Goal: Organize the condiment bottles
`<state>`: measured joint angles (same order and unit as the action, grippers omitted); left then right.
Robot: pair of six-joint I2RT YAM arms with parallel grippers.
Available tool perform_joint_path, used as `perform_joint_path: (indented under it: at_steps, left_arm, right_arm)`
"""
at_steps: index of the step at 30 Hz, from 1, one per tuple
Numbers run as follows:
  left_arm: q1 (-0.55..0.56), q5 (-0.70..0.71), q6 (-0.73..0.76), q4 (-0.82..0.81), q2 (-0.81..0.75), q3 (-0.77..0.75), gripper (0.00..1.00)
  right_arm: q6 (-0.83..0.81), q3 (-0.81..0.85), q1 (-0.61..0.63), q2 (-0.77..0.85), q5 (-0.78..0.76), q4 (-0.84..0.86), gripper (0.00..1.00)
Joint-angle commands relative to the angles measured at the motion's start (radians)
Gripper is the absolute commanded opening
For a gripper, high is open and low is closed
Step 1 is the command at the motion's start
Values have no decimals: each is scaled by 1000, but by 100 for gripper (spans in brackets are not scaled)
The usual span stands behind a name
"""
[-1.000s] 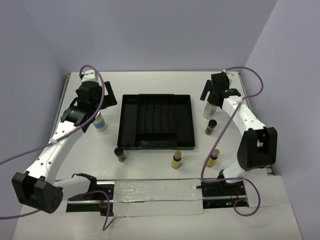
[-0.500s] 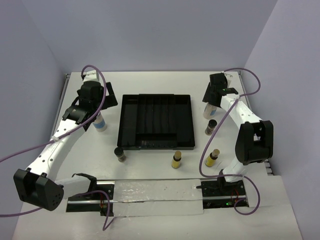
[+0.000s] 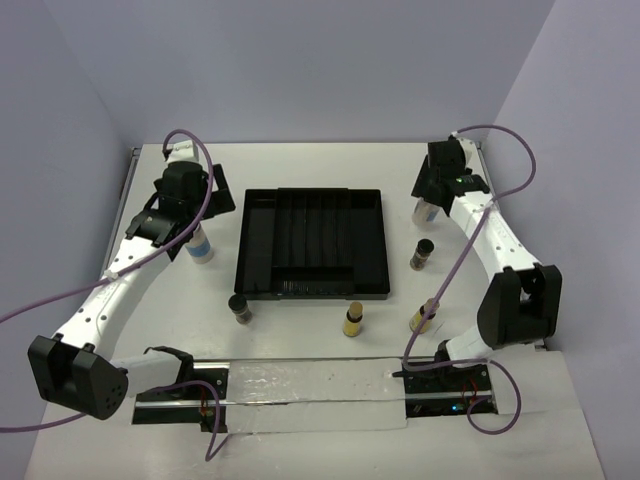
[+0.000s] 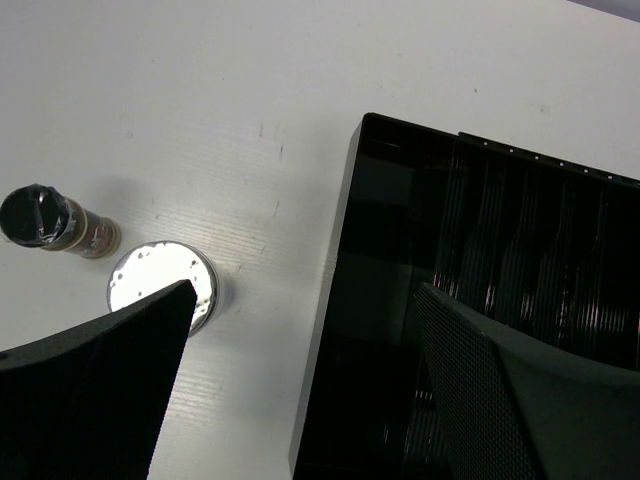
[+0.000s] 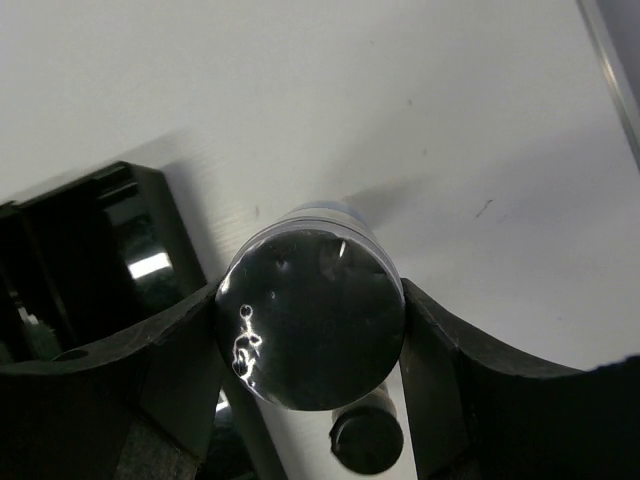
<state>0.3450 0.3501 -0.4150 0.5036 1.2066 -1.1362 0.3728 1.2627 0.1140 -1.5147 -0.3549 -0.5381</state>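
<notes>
My right gripper (image 5: 310,345) is shut on the taller grey-capped bottle (image 5: 310,320), one finger pressed on each side of its cap. From above, that gripper (image 3: 430,196) holds the bottle (image 3: 427,211) right of the black tray's (image 3: 250,282) far corner. A dark brown jar (image 3: 422,253) stands just nearer. My left gripper (image 3: 180,228) hangs open over the white blue-labelled bottle (image 3: 201,247), whose shiny cap (image 4: 160,283) shows by the left finger. Two yellow-filled bottles (image 3: 353,318) (image 3: 425,318) and another dark jar (image 3: 239,308) stand in front of the tray.
The tray's left edge (image 4: 335,300) runs between my left fingers. A dark jar (image 4: 45,220) stands just beyond the white bottle. The table's right edge (image 3: 545,300) lies close to the right arm. A clear strip (image 3: 310,390) spans the front between the arm bases.
My right gripper has closed on the grey-capped bottle and lifted it a little. The left arm shifted slightly, then stayed still, open.
</notes>
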Motion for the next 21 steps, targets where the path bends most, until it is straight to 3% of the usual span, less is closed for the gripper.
perform_joint_path:
  at_steps: [1, 8, 12, 21]
  left_arm:
    - [2, 32, -16, 22, 1, -67, 99]
    - [2, 38, -24, 35, -7, -67, 100]
    - [2, 61, -25, 69, -7, -76, 99]
    - [2, 77, -39, 79, -46, -56, 99]
  right_arm:
    - [-36, 147, 53, 98, -25, 5, 28]
    - [-64, 356, 175, 14, -36, -56, 30]
    - [-62, 453, 243, -116, -50, -92, 31]
    - [-35, 407, 287, -200, 1, -42, 31]
